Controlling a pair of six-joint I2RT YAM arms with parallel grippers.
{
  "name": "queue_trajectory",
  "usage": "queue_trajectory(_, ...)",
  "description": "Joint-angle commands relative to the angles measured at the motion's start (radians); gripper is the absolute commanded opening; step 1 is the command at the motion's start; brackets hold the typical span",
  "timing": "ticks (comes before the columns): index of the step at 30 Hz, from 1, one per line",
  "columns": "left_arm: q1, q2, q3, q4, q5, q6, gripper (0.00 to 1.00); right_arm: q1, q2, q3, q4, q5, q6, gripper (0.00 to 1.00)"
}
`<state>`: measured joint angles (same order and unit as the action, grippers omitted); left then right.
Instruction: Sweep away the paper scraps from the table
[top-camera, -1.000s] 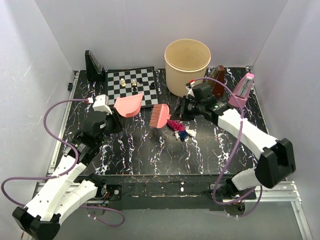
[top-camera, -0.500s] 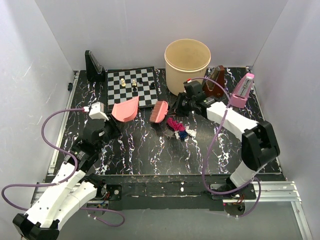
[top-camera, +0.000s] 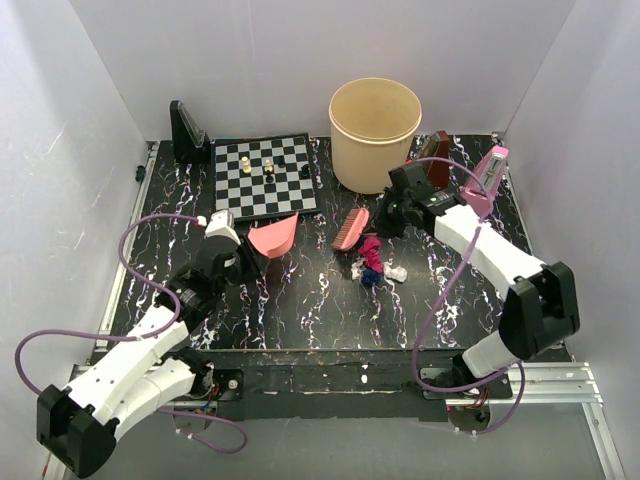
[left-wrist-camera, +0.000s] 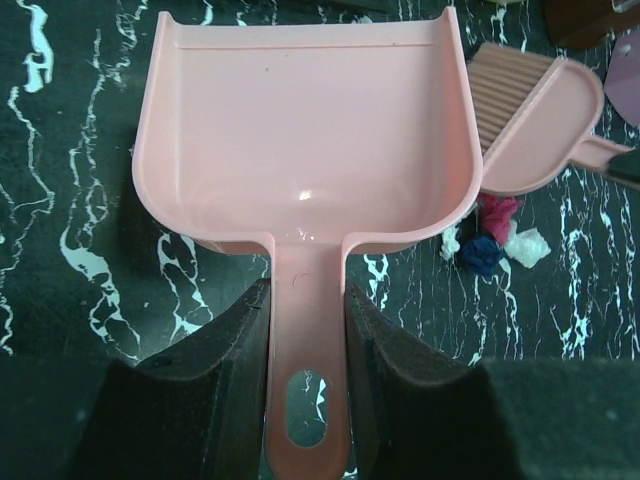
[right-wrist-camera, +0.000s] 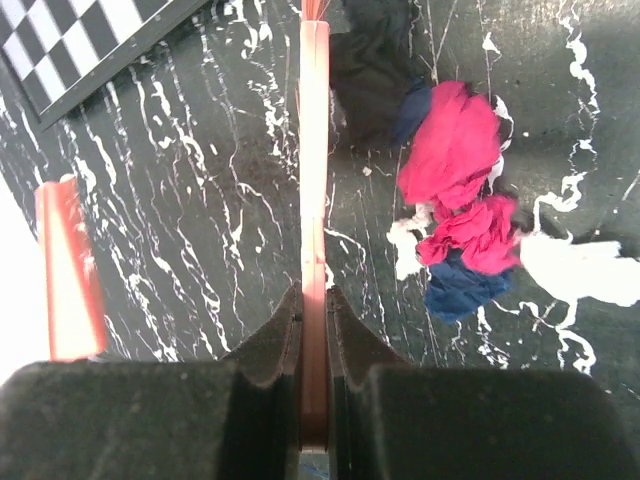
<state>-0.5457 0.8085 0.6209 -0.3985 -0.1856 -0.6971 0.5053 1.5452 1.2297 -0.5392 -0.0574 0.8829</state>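
The paper scraps (top-camera: 371, 262), magenta, dark blue and white lumps, lie in a small heap on the black marbled table (top-camera: 300, 310) near its middle. They also show in the left wrist view (left-wrist-camera: 492, 238) and the right wrist view (right-wrist-camera: 462, 215). My left gripper (top-camera: 243, 259) is shut on the handle of the pink dustpan (top-camera: 272, 238), whose empty scoop (left-wrist-camera: 305, 130) faces the heap from the left. My right gripper (top-camera: 390, 218) is shut on the handle of the pink brush (top-camera: 351, 229), seen edge-on in the right wrist view (right-wrist-camera: 314, 180), just left of the scraps.
A chessboard (top-camera: 263, 176) with a few pieces lies at the back left. A tan bucket (top-camera: 375, 133) stands at the back centre. A brown box (top-camera: 436, 158) and a pink metronome (top-camera: 484, 180) stand at the back right. A black stand (top-camera: 187, 131) is at the far left corner.
My left arm carried the dustpan right and nearer, toward the heap. My right arm moved the brush right, close to the scraps. The scraps have shifted slightly to the right.
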Motion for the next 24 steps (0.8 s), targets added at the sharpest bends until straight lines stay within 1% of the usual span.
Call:
queue_trajectory(1, -0.057, 0.024, 0.007, 0.049, -0.032, 0.016, 0.00, -0.004, -0.095, 0.056, -0.088, 0.017, -0.120, 0.01)
queue_trajectory(5, -0.118, 0.063, 0.025, 0.044, -0.043, 0.073, 0.00, -0.007, -0.117, 0.164, -0.211, 0.053, -0.251, 0.01)
queue_trajectory(7, -0.154, 0.089, 0.040, 0.036, -0.051, 0.105, 0.00, -0.007, -0.122, 0.203, -0.276, 0.138, -0.330, 0.01)
queue_trajectory(12, -0.249, 0.159, 0.082, -0.003, -0.078, 0.159, 0.00, -0.007, -0.117, 0.272, -0.471, 0.447, -0.450, 0.01)
queue_trajectory(17, -0.341, 0.253, 0.114, -0.016, -0.112, 0.221, 0.00, -0.007, -0.057, 0.312, -0.654, 0.669, -0.498, 0.01)
queue_trajectory(20, -0.372, 0.303, 0.138, -0.020, -0.133, 0.252, 0.00, -0.005, -0.021, 0.260, -0.634, 0.711, -0.562, 0.01)
queue_trajectory(24, -0.402, 0.331, 0.171, -0.039, -0.118, 0.321, 0.00, 0.006, 0.047, 0.254, -0.659, 0.711, -0.579, 0.01)
